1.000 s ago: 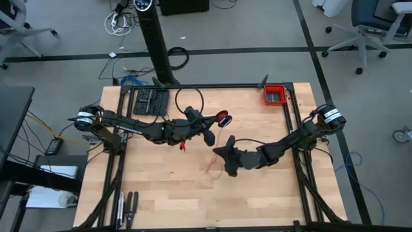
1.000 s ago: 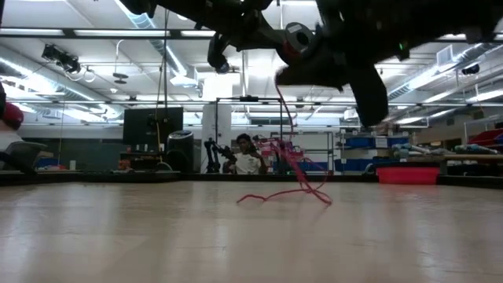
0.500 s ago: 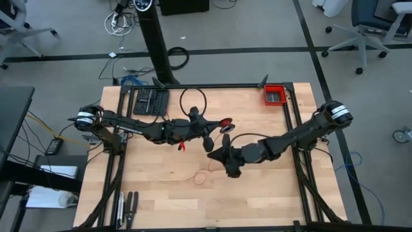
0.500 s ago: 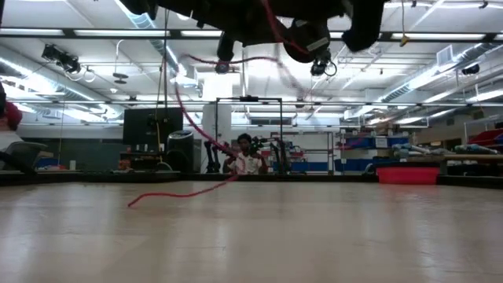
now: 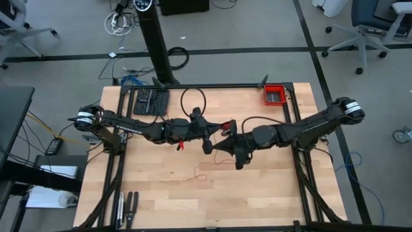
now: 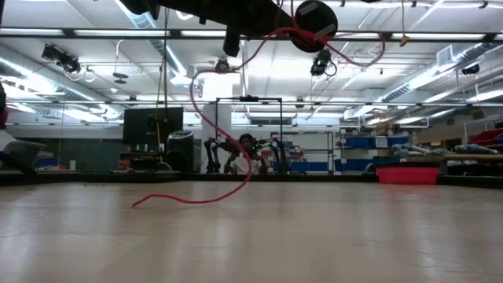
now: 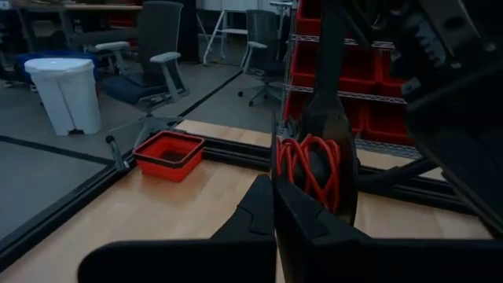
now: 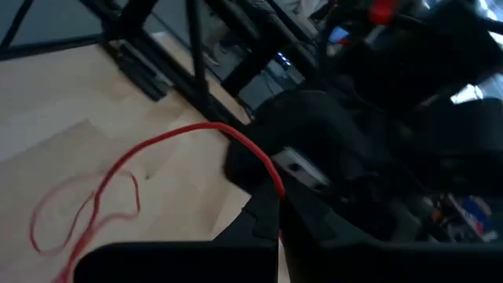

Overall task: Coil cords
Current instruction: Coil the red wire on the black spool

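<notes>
The thin red cord runs from a small coil (image 7: 310, 167) at my left gripper (image 5: 223, 127) through my right gripper (image 5: 223, 143) and down to the table. Both grippers are raised over the table's middle, close together, the right one just nearer the near edge. Both are shut on the cord. In the low view the coil (image 6: 314, 14) is high up. From it the strand (image 6: 206, 118) hangs in a curve, and its tail (image 6: 177, 201) lies on the wood. In the high view the loose end (image 5: 205, 170) lies in small loops below the grippers. My left gripper carries the coil (image 7: 308, 161) wound in several turns around a dark spool at its fingertips. The turns reach into the seam between the shut fingers. The fingers are about level and point toward the table's right, with the coil clear of the table. My right gripper pinches a single strand of the cord (image 8: 275, 187) between its two fingertips. The fingers are nearly level and come from the table's right. From the pinch the strand curves away slack, down to loops (image 8: 82, 208) on the table.
A red bin (image 5: 275, 95) stands at the far right corner. A black cable loop (image 5: 192, 100) and a dark tool tray (image 5: 150, 101) lie at the far left. Black frame rails run along the table's edges. Bare wood lies toward the near edge.
My right gripper has risen from low over the table and moved toward the far edge, up beside the left gripper's coil, rolling as it went. It drew the cord up with it, and the tail on the table slid toward the left. My left gripper rolled in place.
</notes>
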